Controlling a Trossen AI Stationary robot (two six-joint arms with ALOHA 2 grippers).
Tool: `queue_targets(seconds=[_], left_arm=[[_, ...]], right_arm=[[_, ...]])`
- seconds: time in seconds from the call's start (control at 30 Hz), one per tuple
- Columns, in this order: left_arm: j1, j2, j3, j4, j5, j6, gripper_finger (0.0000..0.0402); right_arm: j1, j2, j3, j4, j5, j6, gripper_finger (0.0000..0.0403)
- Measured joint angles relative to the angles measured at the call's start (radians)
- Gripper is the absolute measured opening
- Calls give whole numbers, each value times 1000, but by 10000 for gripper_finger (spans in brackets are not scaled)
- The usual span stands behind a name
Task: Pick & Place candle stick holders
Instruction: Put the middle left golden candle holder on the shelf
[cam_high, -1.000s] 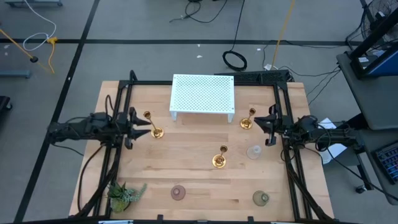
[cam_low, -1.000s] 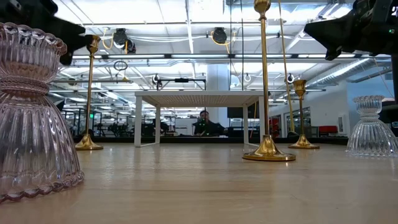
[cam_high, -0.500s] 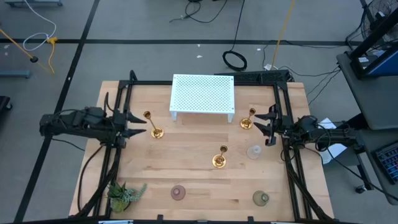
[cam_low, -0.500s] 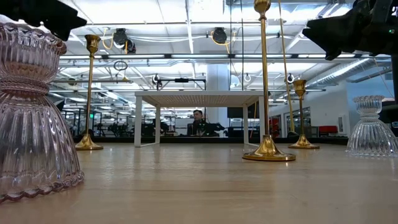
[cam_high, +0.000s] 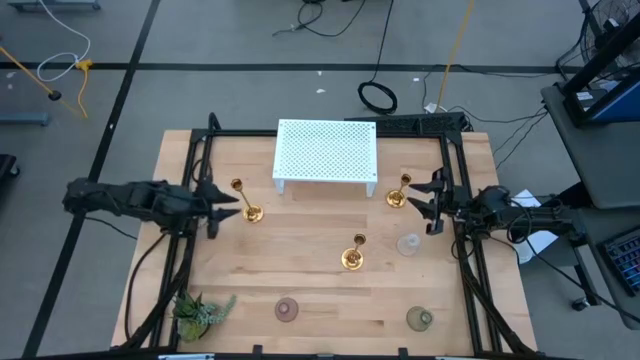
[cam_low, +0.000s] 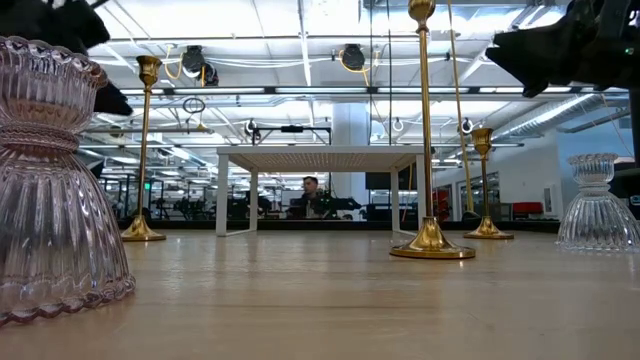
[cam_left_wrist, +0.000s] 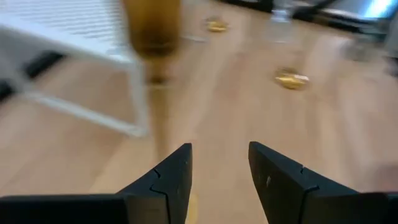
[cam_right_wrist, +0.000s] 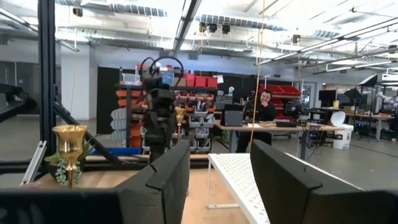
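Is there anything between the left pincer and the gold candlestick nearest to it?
No. In the high view the left pincer, open, points at the left gold candlestick, and only bare wooden table separates them. Its wrist view shows the candlestick just ahead.

One camera looks straight down over the white perforated rack (cam_high: 326, 156); another sits at tabletop level, facing that rack (cam_low: 318, 157); wrist cameras peer past each arm's fingers.

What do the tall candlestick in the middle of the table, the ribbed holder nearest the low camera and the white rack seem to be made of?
Middle candlestick: probably polished brass or gold-plated metal, given its bright golden shine.
Ribbed holder: looks like pink-tinted pressed glass, see-through with moulded ribs.
White rack: likely painted sheet metal, matte white and evenly perforated, though plastic is possible.
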Motion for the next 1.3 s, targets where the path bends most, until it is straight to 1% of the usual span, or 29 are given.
queue_targets(seconds=[0.07, 0.13, 0.27, 0.4, 0.47, 0.57, 0.63, 0.7, 0.9, 0.97, 1.07, 1.13, 1.2, 1.3], left_arm=[[0, 30, -24, -2, -85, -18, 163], [0, 59, -41, 5, -144, -30, 163], [0, 112, -93, 125, -152, -15, 163], [0, 168, -133, 259, -154, 46, 163], [0, 192, -137, 289, -157, 61, 163], [0, 214, -137, 286, -171, 42, 159], [0, 224, -137, 280, -172, 30, 146], [0, 232, -137, 279, -172, 27, 122], [0, 235, -137, 288, -171, 20, 23], [0, 236, -138, 316, -171, 21, 17], [0, 236, -138, 428, -165, 32, 28], [-1, 236, -138, 506, -136, 56, 30], [-1, 236, -137, 579, -99, 77, 22], [-2, 236, -107, 593, -92, 78, 15]], right_arm=[[0, 2, 0, 1, 0, 0, 166], [0, 6, 0, -1, 1, 0, 166], [0, 14, 0, -1, 2, 0, 165], [0, 20, 0, 0, 2, 0, 166], [0, 21, 0, -2, 2, 0, 167], [0, 24, 0, -2, 2, 0, 165], [0, 24, 0, -3, 2, 0, 165], [0, 25, 0, -9, 2, 0, 166], [0, 26, 0, -25, 3, 0, 165], [0, 26, 0, -23, 3, 0, 164], [0, 26, 0, -24, 3, 0, 165], [0, 26, 0, -24, 3, 0, 164], [0, 26, 0, -24, 3, 0, 162], [0, 26, 0, -24, 3, 0, 161]])
